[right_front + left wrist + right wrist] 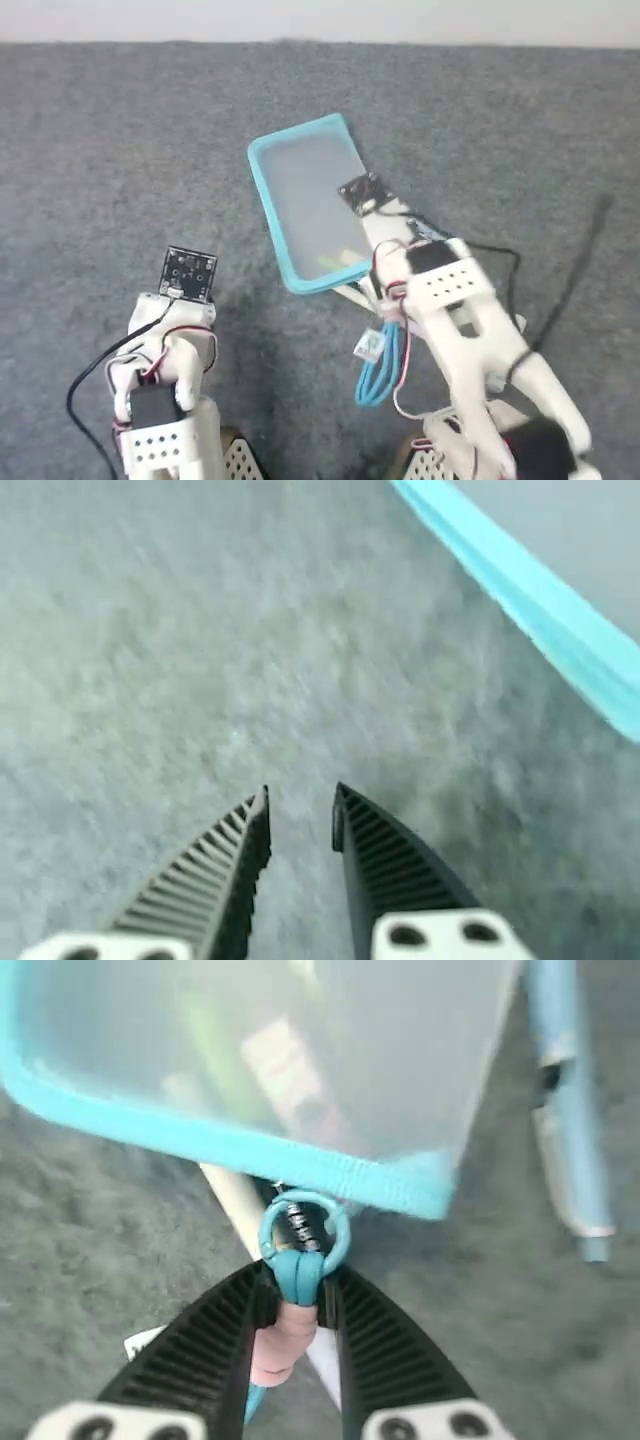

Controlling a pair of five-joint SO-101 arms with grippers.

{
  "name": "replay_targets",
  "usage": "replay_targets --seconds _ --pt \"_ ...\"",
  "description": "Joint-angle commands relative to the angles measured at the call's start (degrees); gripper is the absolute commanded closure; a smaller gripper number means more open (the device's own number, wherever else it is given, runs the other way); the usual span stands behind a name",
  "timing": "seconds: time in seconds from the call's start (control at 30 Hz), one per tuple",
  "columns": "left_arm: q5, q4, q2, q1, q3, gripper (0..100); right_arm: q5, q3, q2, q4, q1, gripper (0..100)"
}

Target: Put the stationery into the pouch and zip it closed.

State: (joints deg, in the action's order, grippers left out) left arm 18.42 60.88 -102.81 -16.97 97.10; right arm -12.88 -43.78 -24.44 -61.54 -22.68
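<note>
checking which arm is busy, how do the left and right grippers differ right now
The right gripper is shut on the zipper pull at the pouch corner; the left gripper holds nothing. The right's jaws pinch that pull; the left's stand slightly apart over grey carpet beside the pouch. Both have black ribbed fingers.

Pouch (305,205) flat mid-worktop (100,130), stationery (290,1070) sticking out from under its near edge; zipper pull (298,1270) at its near corner, between the right jaws; pen (565,1110) just beside the pouch
</note>
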Motion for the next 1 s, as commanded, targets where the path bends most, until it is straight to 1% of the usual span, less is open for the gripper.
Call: replay_targets --seconds 0.0,0.13,0.23,0.33,0.43,0.5,0.6,0.73,0.8,0.87,0.9,0.97 --pt "1.1 -6.6 -1.2 -0.4 -0.7 90 -2.5 9.8 -9.3 -7.9 1.5 99.3" --pt "-0.1 -11.8 -1.1 0.0 -0.9 90 -2.4 19.3 -15.0 -14.2 2.0 99.3" --pt "-3.3 -12.0 -1.0 0.1 -2.7 90 -0.7 20.2 -18.2 -15.1 1.6 99.3" --pt "-5.4 -10.3 -0.9 1.6 -7.0 90 -0.4 16.5 -20.4 -13.0 1.5 99.3" --pt "-7.6 -6.4 -0.7 6.7 -12.4 90 -0.4 8.4 -25.0 -6.9 -0.2 99.3" --pt "-9.8 -4.5 1.9 9.9 -15.9 90 -0.4 2.4 -30.4 -3.3 -2.2 99.3" --pt "-10.8 -5.6 11.8 11.4 -21.1 90 -0.4 -4.2 -38.7 -0.7 -3.6 99.3" --pt "-11.3 -8.4 31.4 11.8 -31.6 90 -0.6 -9.1 -45.1 -0.3 -3.9 99.3" --pt "-12.9 -9.4 40.6 13.4 -36.7 87 -0.7 -10.5 -45.3 -0.2 -4.0 99.3" --pt "-15.6 -11.3 48.2 14.9 -40.3 82 -0.6 -11.6 -45.5 0.3 -4.0 99.3" --pt "-17.3 -13.1 51.1 15.6 -41.1 80 -0.6 -12.0 -45.5 0.5 -4.0 99.3" --pt "-19.9 -17.3 55.1 16.5 -41.2 78 -0.8 -12.3 -45.5 0.4 -4.0 99.3"
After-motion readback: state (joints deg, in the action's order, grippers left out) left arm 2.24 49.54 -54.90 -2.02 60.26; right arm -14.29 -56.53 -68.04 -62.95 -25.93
